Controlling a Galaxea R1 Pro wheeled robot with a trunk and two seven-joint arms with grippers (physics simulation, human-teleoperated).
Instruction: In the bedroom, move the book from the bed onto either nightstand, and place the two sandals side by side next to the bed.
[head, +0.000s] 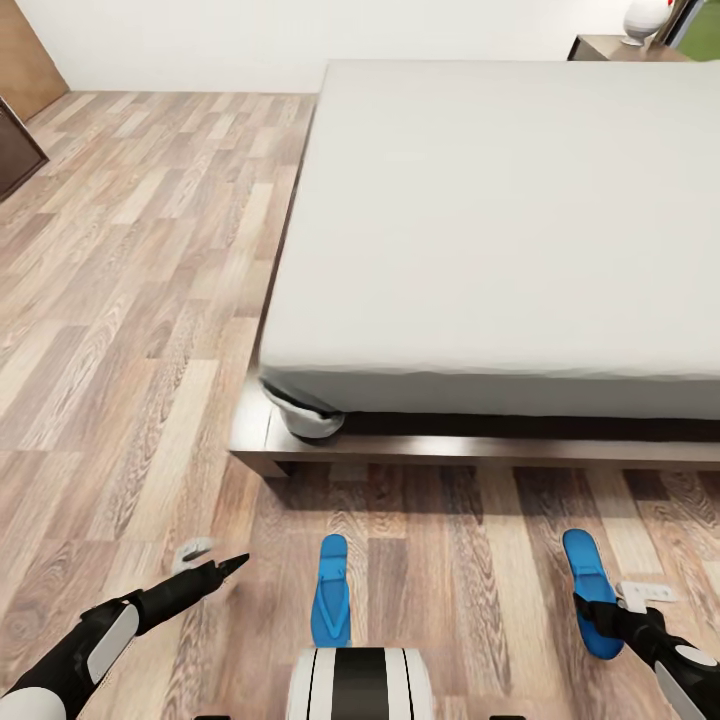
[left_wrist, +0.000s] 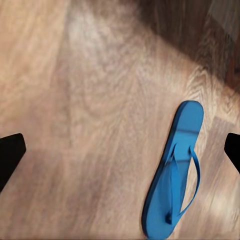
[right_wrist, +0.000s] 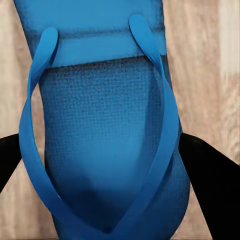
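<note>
We see two blue sandals, one on the wood floor (head: 120, 330) in front of the bed's foot end, the other at the right gripper. One sandal (head: 331, 592) lies near the middle of the head view, just beyond the robot's own white and black trunk (head: 360, 685), which cuts off its near end. The other sandal (head: 591, 592) is well apart to the right, its middle hidden under the right gripper (head: 597, 615).

In the right wrist view that sandal (right_wrist: 105, 135) sits between the two dark fingers (right_wrist: 212, 187), one on each side of the sole at the toe end, with its blue straps meeting in a V. The jaws are spread about as wide as the sole; we cannot tell whether they press it or only flank it.

The left gripper (head: 225, 566) hangs over bare floor left of the middle sandal. In the left wrist view its fingers (left_wrist: 9, 157) stand wide apart at the picture's edges with nothing between them, and the sandal (left_wrist: 175, 175) lies off to one side.

The bed (head: 500, 230) shows a grey mattress on a dark frame; its right side is cut off. At the far corner a nightstand (head: 610, 46) is partly visible, carrying a white object (head: 645, 18) too small to identify. We make out no book on the mattress.
</note>
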